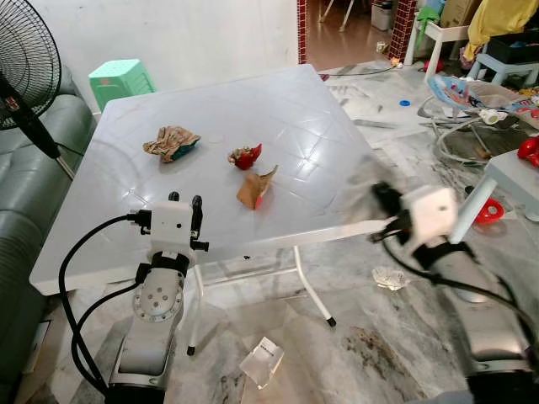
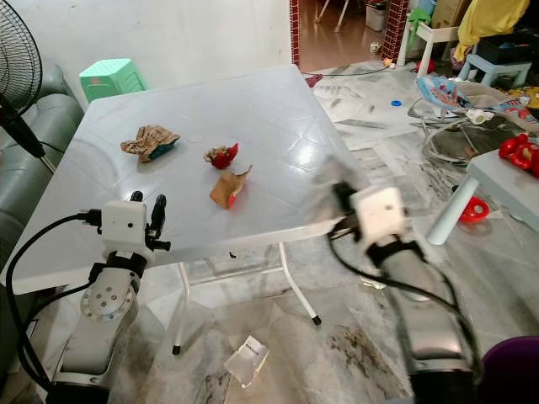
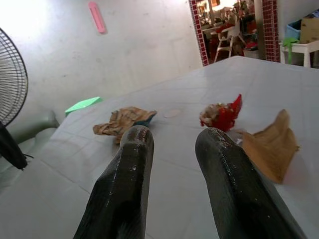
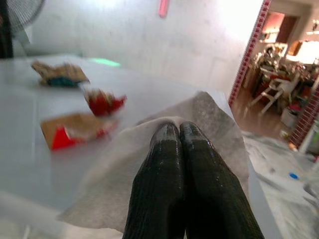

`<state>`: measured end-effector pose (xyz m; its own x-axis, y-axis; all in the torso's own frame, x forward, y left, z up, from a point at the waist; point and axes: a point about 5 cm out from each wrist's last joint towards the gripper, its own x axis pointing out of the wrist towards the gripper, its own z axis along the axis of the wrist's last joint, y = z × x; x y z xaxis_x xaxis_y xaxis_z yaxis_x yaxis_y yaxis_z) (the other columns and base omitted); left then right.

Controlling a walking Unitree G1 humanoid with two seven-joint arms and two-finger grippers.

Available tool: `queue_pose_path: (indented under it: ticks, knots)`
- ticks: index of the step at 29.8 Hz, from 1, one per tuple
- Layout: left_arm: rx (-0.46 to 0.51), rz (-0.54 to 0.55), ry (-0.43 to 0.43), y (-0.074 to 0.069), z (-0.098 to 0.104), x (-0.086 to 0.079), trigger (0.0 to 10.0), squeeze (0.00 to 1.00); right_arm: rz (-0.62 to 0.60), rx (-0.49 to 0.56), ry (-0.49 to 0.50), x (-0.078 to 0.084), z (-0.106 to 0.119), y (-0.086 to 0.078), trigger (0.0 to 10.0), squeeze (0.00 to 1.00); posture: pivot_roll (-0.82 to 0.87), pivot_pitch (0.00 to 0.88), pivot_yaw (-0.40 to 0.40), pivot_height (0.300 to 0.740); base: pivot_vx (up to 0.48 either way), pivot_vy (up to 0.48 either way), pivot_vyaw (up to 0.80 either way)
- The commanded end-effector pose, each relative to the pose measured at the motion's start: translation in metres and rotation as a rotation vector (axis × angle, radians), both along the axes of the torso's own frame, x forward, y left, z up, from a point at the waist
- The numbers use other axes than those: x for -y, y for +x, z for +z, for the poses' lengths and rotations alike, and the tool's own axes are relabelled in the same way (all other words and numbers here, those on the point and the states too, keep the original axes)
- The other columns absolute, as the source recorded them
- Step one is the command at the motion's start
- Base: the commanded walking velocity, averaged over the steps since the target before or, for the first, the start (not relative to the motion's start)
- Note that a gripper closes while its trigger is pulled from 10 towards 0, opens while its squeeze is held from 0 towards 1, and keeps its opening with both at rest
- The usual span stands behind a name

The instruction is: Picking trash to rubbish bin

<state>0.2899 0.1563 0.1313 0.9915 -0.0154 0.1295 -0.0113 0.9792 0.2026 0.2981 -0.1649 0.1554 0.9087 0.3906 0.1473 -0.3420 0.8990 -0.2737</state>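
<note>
Three bits of trash lie on the white table (image 1: pixel 126 244): a crumpled brown paper (image 1: pixel 171 140), a red wrapper (image 1: pixel 246 156) and a brown and red paper scrap (image 1: pixel 255 187). My left gripper (image 1: pixel 185 200) hovers over the table's near edge, open and holding nothing; in its wrist view the fingers (image 3: pixel 129 164) point toward the trash. At the table's right edge my right gripper (image 1: pixel 381 195) is blurred. Its wrist view shows the fingers (image 4: pixel 164 149) shut on a thin white tissue (image 4: pixel 212 122) that drapes around them.
A standing fan (image 1: pixel 25 67) and a grey sofa (image 1: pixel 25 194) are at the left, a green stool (image 1: pixel 120 80) behind the table. Clear wrappers (image 1: pixel 263 360) lie on the floor. A purple rim (image 2: pixel 509 370) shows bottom right. Toys and a small white table (image 1: pixel 514 172) crowd the right.
</note>
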Motion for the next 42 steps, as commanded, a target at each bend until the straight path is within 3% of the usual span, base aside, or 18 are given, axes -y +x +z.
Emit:
queue_pose_path:
  ticks: [1, 10, 20, 31, 42]
  knots:
    - [0.008, 0.030, 0.008, 0.004, 0.003, -0.005, 10.0, 0.00, 0.023, 0.031, 0.009, -0.008, 0.009, 0.004, 0.0, 0.00, -0.03, 0.002, 0.070, 0.740, 0.000, 0.000, 0.00]
    - [-0.006, 0.066, -0.023, 0.002, -0.002, -0.008, 10.0, 0.00, -0.063, 0.038, 0.098, -0.013, 0.012, 0.007, 0.0, 0.00, -0.04, 0.008, 0.065, 0.740, 0.000, -0.282, 0.00]
    - [-0.005, 0.077, -0.029, 0.003, -0.002, -0.009, 10.0, 0.00, -0.078, 0.045, 0.104, -0.014, 0.013, 0.007, 0.0, 0.00, -0.05, 0.011, 0.063, 0.740, 0.000, -0.336, 0.00]
    - [-0.009, 0.138, -0.112, 0.001, -0.003, -0.019, 10.0, 0.00, -0.069, 0.050, 0.094, -0.014, 0.016, 0.009, 0.0, 0.00, -0.04, 0.016, 0.050, 0.740, 0.000, 0.000, 0.00]
    - [-0.022, 0.160, -0.126, 0.003, -0.004, -0.023, 10.0, 0.00, -0.054, 0.051, 0.098, -0.017, 0.017, 0.009, 0.0, 0.00, -0.04, 0.014, 0.052, 0.740, 0.000, 0.000, 0.00]
